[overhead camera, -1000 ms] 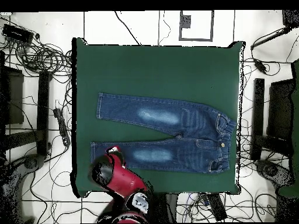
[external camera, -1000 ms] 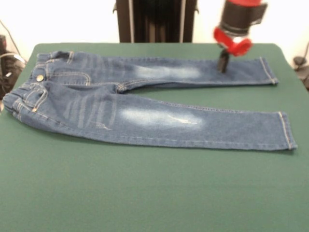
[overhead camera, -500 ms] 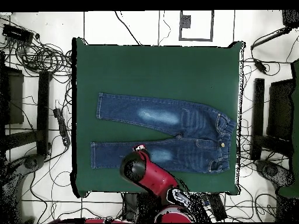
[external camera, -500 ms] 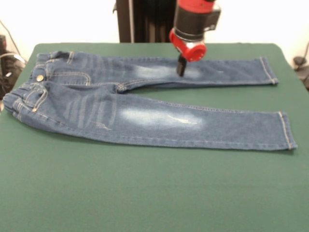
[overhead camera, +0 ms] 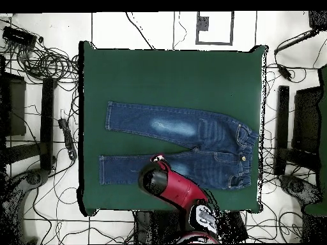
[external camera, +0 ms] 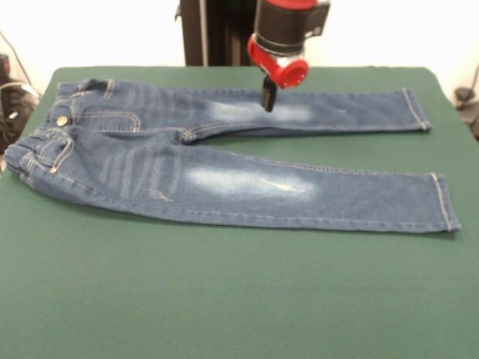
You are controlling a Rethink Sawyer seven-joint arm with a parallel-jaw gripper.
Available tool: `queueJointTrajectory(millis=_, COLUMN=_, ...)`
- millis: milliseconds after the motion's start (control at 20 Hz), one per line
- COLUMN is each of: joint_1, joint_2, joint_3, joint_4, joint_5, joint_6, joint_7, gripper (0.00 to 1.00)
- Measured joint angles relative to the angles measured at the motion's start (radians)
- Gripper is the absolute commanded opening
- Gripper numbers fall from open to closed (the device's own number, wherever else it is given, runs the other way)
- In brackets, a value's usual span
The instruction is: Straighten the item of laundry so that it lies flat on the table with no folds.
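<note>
In the front view, the nearest stretch of the table (external camera: pixel 224 299) is bare dark green top. Beyond it lie the jeans (external camera: pixel 224 183), spread lengthwise across the table with the waistband at the picture's left and the cuffs at the right. The near leg runs to a cuff close to the right edge and carries a faded whitish patch on the thigh. The waistband is gathered and a little bunched at the left end, with a metal button (external camera: pixel 61 120) showing there. The far leg lies beside the near one, apart from it toward the cuffs so that a narrow wedge of green shows between them, and it has its own pale patch.

Over that far patch hangs the end effector (external camera: pixel 267 97), its dark tips close together below a red collar on the arm (external camera: pixel 288 26); whether they are parted or closed cannot be told, nor whether they touch the cloth.

From overhead, the jeans (overhead camera: pixel 182 147) lie flat near the table's middle, and the arm (overhead camera: pixel 175 191) covers part of one leg.
</note>
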Motion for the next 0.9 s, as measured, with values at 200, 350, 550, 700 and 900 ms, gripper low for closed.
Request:
queueJointTrajectory(millis=200, joint_1=-0.024, joint_2=-0.024, joint_3=-0.008, joint_4=-0.064, joint_5=-0.076, joint_6=0.068, joint_7=0.0, gripper=0.0)
queueJointTrajectory(millis=350, joint_1=-0.05, joint_2=-0.029, joint_3=-0.006, joint_4=-0.095, joint_5=-0.113, joint_6=0.09, joint_7=0.0, gripper=0.0)
queueJointTrajectory(millis=550, joint_1=-0.136, joint_2=-0.018, joint_3=-0.003, joint_4=-0.182, joint_5=-0.197, joint_6=0.129, joint_7=0.0, gripper=0.0)
queueJointTrajectory(millis=700, joint_1=-0.181, joint_2=-0.002, joint_3=-0.004, joint_4=-0.237, joint_5=-0.231, joint_6=0.155, joint_7=0.0, gripper=0.0)
queueJointTrajectory(millis=900, joint_1=-0.22, joint_2=0.023, joint_3=-0.003, joint_4=-0.298, joint_5=-0.262, joint_6=0.18, joint_7=0.0, gripper=0.0)
